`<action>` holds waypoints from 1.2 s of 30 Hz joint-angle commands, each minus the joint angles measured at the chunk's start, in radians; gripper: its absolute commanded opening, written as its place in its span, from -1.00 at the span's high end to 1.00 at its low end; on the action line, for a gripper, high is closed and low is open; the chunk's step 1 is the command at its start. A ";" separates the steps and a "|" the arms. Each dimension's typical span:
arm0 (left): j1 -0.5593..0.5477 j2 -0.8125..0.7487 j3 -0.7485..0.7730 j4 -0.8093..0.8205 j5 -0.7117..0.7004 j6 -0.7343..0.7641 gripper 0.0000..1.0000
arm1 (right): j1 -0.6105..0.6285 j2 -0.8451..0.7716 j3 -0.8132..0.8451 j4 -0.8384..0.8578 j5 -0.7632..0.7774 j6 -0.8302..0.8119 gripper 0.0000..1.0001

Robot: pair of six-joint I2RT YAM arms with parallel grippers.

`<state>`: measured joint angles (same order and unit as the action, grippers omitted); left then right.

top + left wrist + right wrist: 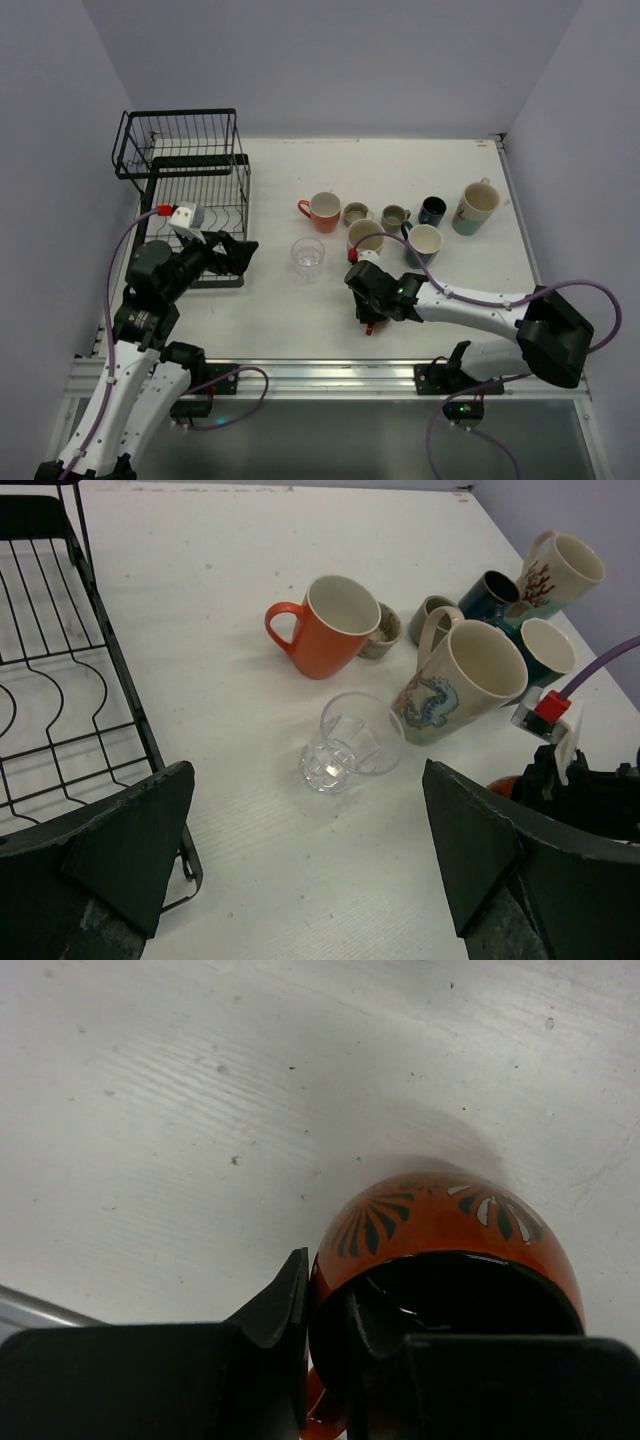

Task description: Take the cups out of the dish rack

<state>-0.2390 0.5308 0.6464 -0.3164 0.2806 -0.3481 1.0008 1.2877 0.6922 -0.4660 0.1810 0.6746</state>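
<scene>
On white table (270, 320) beside black wire dish rack (200, 161) | rack looks empty; assorted ceramic mugs (322, 211), clear glass tumbler (307, 255) out | right hand (325, 1315) pinching orange-red patterned cup (440, 1225), not yet released | left hand (305, 845) spread wide, empty

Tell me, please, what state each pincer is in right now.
Left pincer: open, holding nothing.
Right pincer: shut on the rim of the orange patterned cup.
</scene>
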 commanded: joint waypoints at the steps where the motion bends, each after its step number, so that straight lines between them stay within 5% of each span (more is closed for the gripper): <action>1: -0.010 -0.005 -0.004 0.008 -0.006 0.038 -1.00 | -0.001 0.053 0.040 0.082 0.064 0.022 1.00; 6: -0.011 -0.002 -0.004 0.004 -0.008 0.040 -1.00 | -0.001 0.082 0.029 0.124 0.069 0.023 0.90; 9: -0.011 0.001 -0.002 0.007 -0.009 0.041 -1.00 | -0.001 0.059 0.021 0.122 0.061 0.025 0.46; 24: -0.011 0.018 0.002 0.010 -0.034 0.046 -1.00 | 0.002 -0.224 0.076 0.021 0.060 -0.024 -0.93; 36: -0.010 0.049 0.250 0.017 0.054 0.021 -1.00 | 0.002 -0.874 0.274 -0.011 0.305 -0.216 -0.98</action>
<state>-0.2436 0.5945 0.7555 -0.3328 0.3008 -0.3241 1.0012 0.5346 0.8993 -0.4839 0.3771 0.5411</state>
